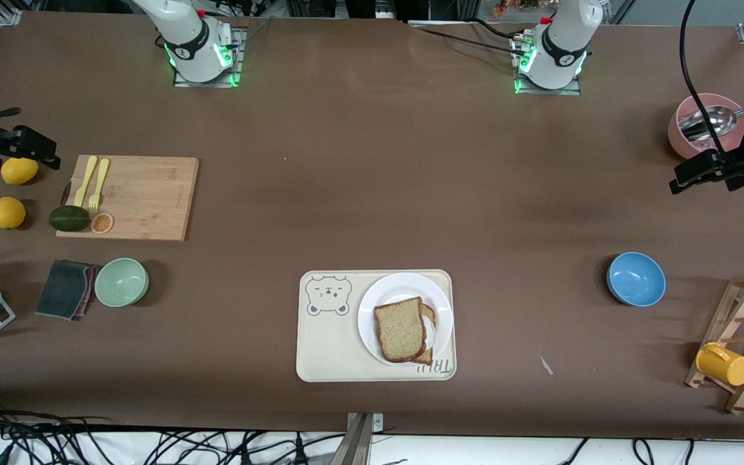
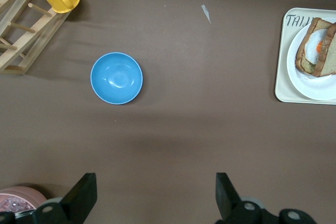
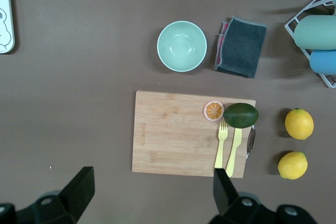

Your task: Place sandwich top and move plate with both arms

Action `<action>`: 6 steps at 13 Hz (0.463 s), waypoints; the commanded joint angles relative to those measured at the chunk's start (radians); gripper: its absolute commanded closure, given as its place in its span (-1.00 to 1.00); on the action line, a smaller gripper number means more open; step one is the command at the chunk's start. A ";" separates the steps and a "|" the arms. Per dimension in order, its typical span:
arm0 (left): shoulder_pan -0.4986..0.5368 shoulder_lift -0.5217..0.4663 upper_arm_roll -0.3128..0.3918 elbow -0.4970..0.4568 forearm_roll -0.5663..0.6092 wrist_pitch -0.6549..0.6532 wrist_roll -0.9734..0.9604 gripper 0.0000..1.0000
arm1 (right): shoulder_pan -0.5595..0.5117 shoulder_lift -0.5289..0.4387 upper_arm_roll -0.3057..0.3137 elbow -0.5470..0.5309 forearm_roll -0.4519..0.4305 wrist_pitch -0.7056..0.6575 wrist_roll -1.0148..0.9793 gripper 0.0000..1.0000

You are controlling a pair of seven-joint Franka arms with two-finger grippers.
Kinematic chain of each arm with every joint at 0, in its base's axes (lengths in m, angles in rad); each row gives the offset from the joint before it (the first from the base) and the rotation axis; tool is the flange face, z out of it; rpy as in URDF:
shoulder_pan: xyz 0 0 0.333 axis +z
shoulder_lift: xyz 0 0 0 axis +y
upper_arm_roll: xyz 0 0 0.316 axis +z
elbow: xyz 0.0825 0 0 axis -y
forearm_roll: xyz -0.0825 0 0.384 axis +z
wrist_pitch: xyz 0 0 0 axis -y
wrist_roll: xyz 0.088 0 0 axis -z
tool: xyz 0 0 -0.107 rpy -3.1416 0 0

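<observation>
The sandwich top [image 1: 400, 329], a speckled brown bread slice, lies on a lower slice with egg on the white plate [image 1: 398, 287]. The plate rests on a cream tray [image 1: 327, 352] near the table's front edge. The left wrist view shows the sandwich top [image 2: 328, 56], egg peeking out beneath it, and the plate [image 2: 315, 87]. My left gripper [image 1: 692, 173] [image 2: 156, 198] hangs open and empty over bare table beside a pink bowl, at the left arm's end. Over the right arm's end of the table, my right gripper [image 1: 33, 139] [image 3: 152, 190] also hangs open and empty, by a cutting board [image 3: 178, 135].
A blue bowl [image 1: 635, 278] and a wooden rack with a yellow mug [image 1: 723, 363] stand toward the left arm's end. The pink bowl [image 1: 682, 139] holds a metal scoop. Toward the right arm's end are the cutting board [image 1: 146, 197], two lemons, a green bowl [image 1: 121, 281] and a grey cloth [image 1: 65, 289].
</observation>
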 commanded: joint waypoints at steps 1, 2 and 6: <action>0.002 -0.016 -0.015 -0.023 0.022 0.004 -0.016 -0.99 | -0.010 -0.023 0.008 -0.017 0.019 -0.003 -0.007 -1.00; -0.007 -0.012 -0.017 -0.020 0.032 0.004 -0.016 -0.99 | -0.010 -0.023 0.008 -0.015 0.019 -0.003 -0.008 -1.00; 0.001 -0.013 -0.017 -0.006 0.023 0.010 0.002 -0.99 | -0.010 -0.021 0.006 -0.015 0.035 0.001 -0.019 -1.00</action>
